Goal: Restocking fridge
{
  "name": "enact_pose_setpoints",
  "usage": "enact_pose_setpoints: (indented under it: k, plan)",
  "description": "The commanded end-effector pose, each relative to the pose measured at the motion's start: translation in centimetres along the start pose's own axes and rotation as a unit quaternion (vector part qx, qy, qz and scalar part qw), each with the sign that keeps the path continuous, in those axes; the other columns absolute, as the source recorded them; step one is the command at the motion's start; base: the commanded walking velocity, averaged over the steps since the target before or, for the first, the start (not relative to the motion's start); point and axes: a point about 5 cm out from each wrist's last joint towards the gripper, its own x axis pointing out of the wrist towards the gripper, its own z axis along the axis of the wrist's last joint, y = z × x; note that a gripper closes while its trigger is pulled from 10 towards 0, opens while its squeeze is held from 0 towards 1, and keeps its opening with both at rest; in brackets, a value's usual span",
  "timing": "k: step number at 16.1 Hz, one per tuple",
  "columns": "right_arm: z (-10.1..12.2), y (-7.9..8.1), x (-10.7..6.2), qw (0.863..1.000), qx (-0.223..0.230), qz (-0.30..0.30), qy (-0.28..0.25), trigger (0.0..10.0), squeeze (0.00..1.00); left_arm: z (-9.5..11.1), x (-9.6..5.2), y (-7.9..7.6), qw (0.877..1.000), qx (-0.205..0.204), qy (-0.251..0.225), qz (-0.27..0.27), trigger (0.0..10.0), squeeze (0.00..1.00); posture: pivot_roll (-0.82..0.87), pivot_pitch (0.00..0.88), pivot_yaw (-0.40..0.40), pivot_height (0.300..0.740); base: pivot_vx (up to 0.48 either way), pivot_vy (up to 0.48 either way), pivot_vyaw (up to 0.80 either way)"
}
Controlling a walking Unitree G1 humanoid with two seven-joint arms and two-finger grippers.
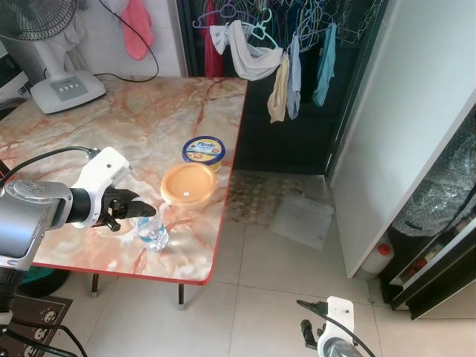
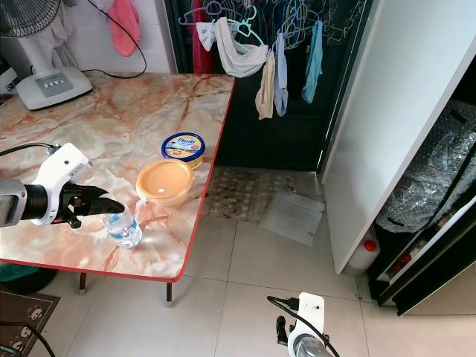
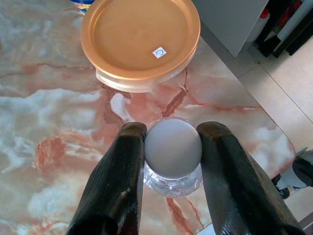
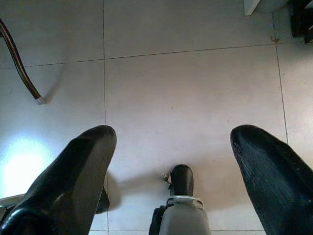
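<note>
The robot's left gripper reaches out slanting downward over a marble-patterned table, its two black fingers pressed against either side of the white cap of a small clear water bottle. The silver left arm extends from the robot's left side, forearm roughly horizontal, white wrist housing just behind the fingers. The bottle stands upright near the table's red-edged front, close to the corner. Just beyond it sits a round container with an orange lid, and behind that, touching or nearly so, a blue-and-yellow tub. A white fan base rests at the table's far left. The right gripper hangs low beside the robot's body, pointing down at the pale tiled floor, its fingers spread wide with nothing between them. To the robot's right, a fridge stands with its white door open.
</note>
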Motion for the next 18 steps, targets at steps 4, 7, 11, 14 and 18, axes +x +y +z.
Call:
enact_pose_setpoints:
  k: [4,7,11,14,18]
  plan:
    - [0.0,0.2,0.0,1.0,-0.007,0.005,0.003,10.0,0.0,-0.2,-0.1,0.0,1.0,0.008,0.01,0.004,0.0,0.0,0.1,0.0,0.04,0.74,0.0,0.0,0.0]
    - [0.0,0.2,0.0,1.0,-0.007,0.006,0.004,10.0,0.0,-0.2,0.0,-0.1,1.0,0.009,0.011,0.004,0.0,0.0,0.1,0.0,0.04,0.74,0.0,0.0,0.0]
    - [0.0,0.2,0.0,1.0,-0.007,0.006,0.005,10.0,0.0,0.6,0.1,0.3,0.999,0.013,-0.012,0.028,0.0,0.0,0.1,0.0,0.04,0.74,0.0,0.0,0.0]
    - [0.0,0.1,0.0,1.0,-0.008,0.007,0.006,10.0,0.0,1.8,0.2,0.9,0.997,0.019,-0.051,0.063,0.0,0.0,0.1,0.0,0.036,0.74,0.0,0.0,0.0]
    - [0.1,0.1,0.0,1.0,-0.01,0.007,0.005,10.0,0.0,3.2,-1.4,3.6,0.98,-0.017,-0.098,0.175,4.6,0.0,0.09,0.0,0.028,0.74,0.0,0.0,0.0]
